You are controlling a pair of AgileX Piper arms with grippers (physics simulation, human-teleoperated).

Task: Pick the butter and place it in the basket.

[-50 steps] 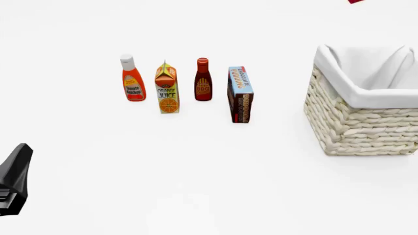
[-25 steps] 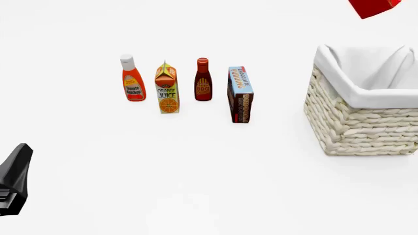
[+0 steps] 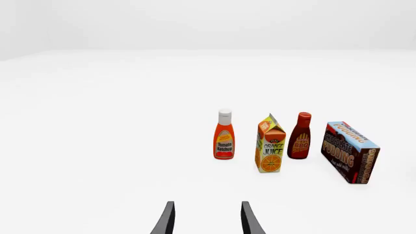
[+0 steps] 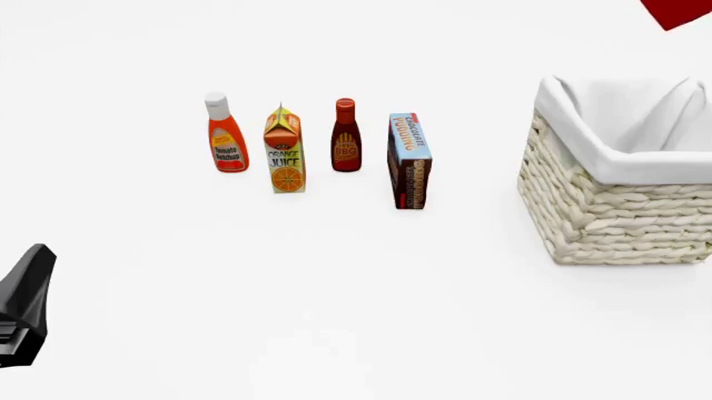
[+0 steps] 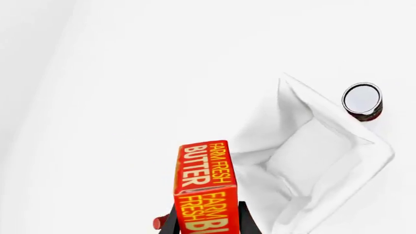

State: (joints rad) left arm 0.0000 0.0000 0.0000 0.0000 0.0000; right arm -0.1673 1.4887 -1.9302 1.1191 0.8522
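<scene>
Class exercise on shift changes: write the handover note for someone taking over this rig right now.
Right gripper: shut on the butter, held high in the air, above and beside the basket.
Left gripper: open, holding nothing, low over the table.
Done: butter picked up and lifted.
Left: bring it over the basket's opening, lower it, release.

The front view's top edge is cropping the butter (image 4: 676,12) to a red corner and its right edge is clipping the basket (image 4: 601,208), while the right wrist view is cutting off the butter's lower lettering and showing only the fingers (image 5: 246,218) of its claw.
</scene>
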